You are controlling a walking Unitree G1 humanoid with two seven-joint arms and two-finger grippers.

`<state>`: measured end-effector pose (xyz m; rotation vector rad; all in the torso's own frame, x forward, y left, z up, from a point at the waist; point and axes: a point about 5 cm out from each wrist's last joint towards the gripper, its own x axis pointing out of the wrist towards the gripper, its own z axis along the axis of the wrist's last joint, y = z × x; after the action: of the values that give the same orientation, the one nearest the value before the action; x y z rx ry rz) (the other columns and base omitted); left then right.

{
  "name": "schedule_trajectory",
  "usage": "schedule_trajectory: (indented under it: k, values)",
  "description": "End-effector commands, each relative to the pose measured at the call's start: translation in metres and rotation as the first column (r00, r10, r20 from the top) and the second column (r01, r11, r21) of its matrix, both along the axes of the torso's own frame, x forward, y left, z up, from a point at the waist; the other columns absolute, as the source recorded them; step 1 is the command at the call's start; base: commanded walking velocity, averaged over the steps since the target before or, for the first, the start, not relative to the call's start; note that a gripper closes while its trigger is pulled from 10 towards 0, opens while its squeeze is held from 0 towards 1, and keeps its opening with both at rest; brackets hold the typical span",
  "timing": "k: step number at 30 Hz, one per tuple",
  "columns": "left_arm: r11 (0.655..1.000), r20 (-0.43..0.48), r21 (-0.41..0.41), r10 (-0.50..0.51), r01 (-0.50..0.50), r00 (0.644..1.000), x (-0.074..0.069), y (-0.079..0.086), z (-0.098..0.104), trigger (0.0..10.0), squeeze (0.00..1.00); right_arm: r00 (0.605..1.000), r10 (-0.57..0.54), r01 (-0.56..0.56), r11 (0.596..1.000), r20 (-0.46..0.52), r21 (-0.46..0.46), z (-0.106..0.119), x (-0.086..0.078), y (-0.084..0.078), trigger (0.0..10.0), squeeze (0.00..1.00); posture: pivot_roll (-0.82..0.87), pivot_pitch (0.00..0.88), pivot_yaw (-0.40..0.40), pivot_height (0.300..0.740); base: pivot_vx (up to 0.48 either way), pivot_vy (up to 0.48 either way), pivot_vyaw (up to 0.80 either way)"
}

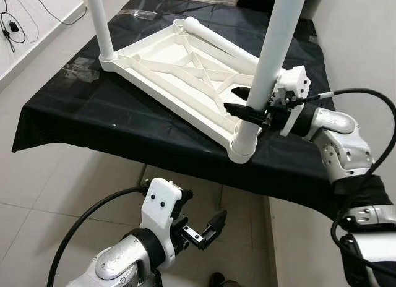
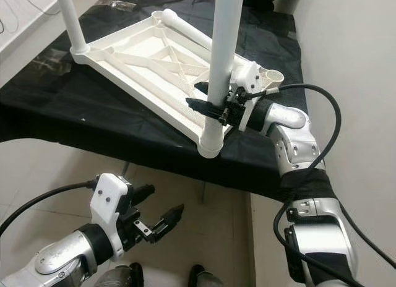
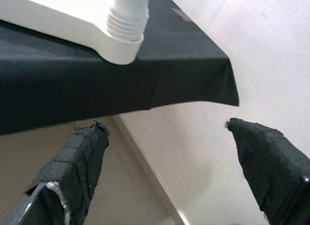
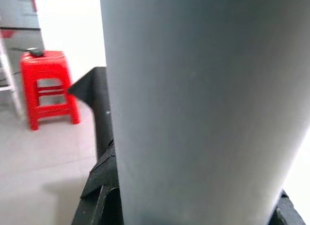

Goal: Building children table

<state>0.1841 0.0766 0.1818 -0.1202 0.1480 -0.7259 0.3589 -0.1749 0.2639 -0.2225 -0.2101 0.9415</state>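
On the black-clothed bench [image 1: 93,123] lies an upside-down white tabletop [image 1: 179,70]. Right hand [image 1: 250,111] pinches the upright white leg [image 1: 266,70] standing in its near corner socket. Left hand [image 1: 204,228] hangs below the bench edge, fingers spread.

No readable text anywhere

No lettering, label, brand mark or number can be made out on the white tabletop [image 1: 179,70]; the black cloth [image 1: 93,120]; the red stool [image 4: 46,87].
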Motion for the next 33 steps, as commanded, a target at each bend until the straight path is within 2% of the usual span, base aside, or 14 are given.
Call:
schedule_trajectory:
  k: [1, 4, 8, 10, 12, 18, 23, 25, 26, 28, 30, 31, 32, 33]
  values:
    - [1.0, -0.006, 0.009, -0.002, 0.002, 1.0, -0.002, -0.001, -0.002, 10.0, 0.0, 0.976, -0.083, 0.074, 0.996, -0.202, -0.053, -0.048, 0.003, -0.007, 10.0, 0.0, 0.16, 0.253, -0.081, 0.74, 0.0, 0.0, 0.0]
    - [1.0, -0.007, 0.007, 0.001, -0.001, 1.0, -0.001, -0.001, -0.003, 10.0, 0.0, 0.955, -0.172, 0.172, 0.985, -0.24, -0.024, -0.054, 0.009, -0.008, 10.0, 0.0, 0.16, 0.246, -0.081, 0.74, 0.0, 0.0, 0.0]
    - [1.0, -0.003, 0.008, 0.001, -0.001, 1.0, -0.001, -0.001, -0.003, 10.0, 0.0, 0.897, -0.339, 0.355, 0.935, -0.285, 0.007, -0.059, 0.018, -0.016, 10.0, 0.0, 0.16, 0.242, -0.08, 0.74, 0.0, 0.0, 0.0]
    - [1.0, -0.003, 0.008, 0.001, -0.001, 1.0, -0.001, -0.001, -0.003, 10.0, 0.0, 0.897, -0.339, 0.355, 0.935, -0.285, 0.007, -0.059, 0.018, -0.016, 10.0, 0.0, 0.16, 0.242, -0.08, 0.74, 0.0, 0.0, 0.0]
    - [1.0, -0.001, 0.008, 0.004, -0.004, 1.0, 0.001, 0.0, -0.003, 10.0, 0.0, 0.859, -0.423, 0.452, 0.891, -0.288, 0.038, -0.06, 0.021, -0.021, 10.0, 0.0, 0.16, 0.229, -0.079, 0.74, 0.0, 0.0, 0.0]
    - [1.0, 0.011, 0.008, 0.002, -0.002, 1.0, 0.005, -0.001, -0.003, 10.0, 0.0, 0.799, -0.539, 0.575, 0.815, -0.268, 0.075, -0.061, 0.02, -0.026, 10.0, 0.0, 0.16, 0.215, -0.077, 0.74, 0.0, 0.0, 0.0]
    - [1.0, 0.016, 0.008, 0.006, -0.006, 1.0, 0.008, -0.001, -0.003, 10.0, 0.0, 0.771, -0.574, 0.617, 0.781, -0.277, 0.097, -0.063, 0.018, -0.027, 10.0, 0.0, 0.16, 0.203, -0.077, 0.74, 0.0, 0.0, 0.0]
    - [1.0, 0.019, 0.008, 0.007, -0.007, 1.0, 0.01, -0.001, -0.004, 10.0, 0.0, 0.731, -0.622, 0.668, 0.736, -0.281, 0.11, -0.064, 0.018, -0.025, 10.0, 0.0, 0.16, 0.198, -0.075, 0.74, 0.0, 0.0, 0.0]
    - [1.0, 0.019, 0.008, 0.007, -0.007, 1.0, 0.01, -0.001, -0.004, 10.0, 0.0, 0.731, -0.622, 0.668, 0.736, -0.281, 0.11, -0.064, 0.018, -0.025, 10.0, 0.0, 0.16, 0.198, -0.075, 0.74, 0.0, 0.0, 0.0]
    - [1.0, 0.026, 0.006, 0.005, -0.005, 1.0, 0.012, -0.002, -0.004, 10.0, 0.0, 0.669, -0.677, 0.732, 0.672, -0.307, 0.113, -0.065, 0.02, -0.025, 10.0, 0.0, 0.16, 0.186, -0.075, 0.74, 0.0, 0.0, 0.0]
    - [1.0, 0.026, 0.006, 0.005, -0.005, 1.0, 0.012, -0.002, -0.004, 10.0, 0.0, 0.669, -0.677, 0.732, 0.672, -0.307, 0.113, -0.065, 0.02, -0.025, 10.0, 0.0, 0.16, 0.186, -0.075, 0.74, 0.0, 0.0, 0.0]
    - [1.0, 0.032, 0.007, 0.005, -0.005, 0.999, 0.014, -0.003, -0.003, 10.0, 0.0, 0.636, -0.701, 0.761, 0.638, -0.322, 0.115, -0.066, 0.021, -0.025, 10.0, 0.0, 0.16, 0.185, -0.074, 0.74, 0.0, 0.0, 0.0]
    - [1.0, 0.032, 0.007, 0.005, -0.005, 0.999, 0.014, -0.003, -0.003, 10.0, 0.0, 0.636, -0.701, 0.761, 0.638, -0.322, 0.115, -0.066, 0.021, -0.025, 10.0, 0.0, 0.16, 0.185, -0.074, 0.74, 0.0, 0.0, 0.0]
    - [1.0, 0.04, 0.009, 0.007, -0.007, 0.999, 0.015, -0.003, -0.003, 10.0, 0.0, 0.571, -0.747, 0.813, 0.572, -0.34, 0.11, -0.067, 0.023, -0.025, 10.0, 0.0, 0.16, 0.177, -0.075, 0.74, 0.0, 0.0, 0.0]
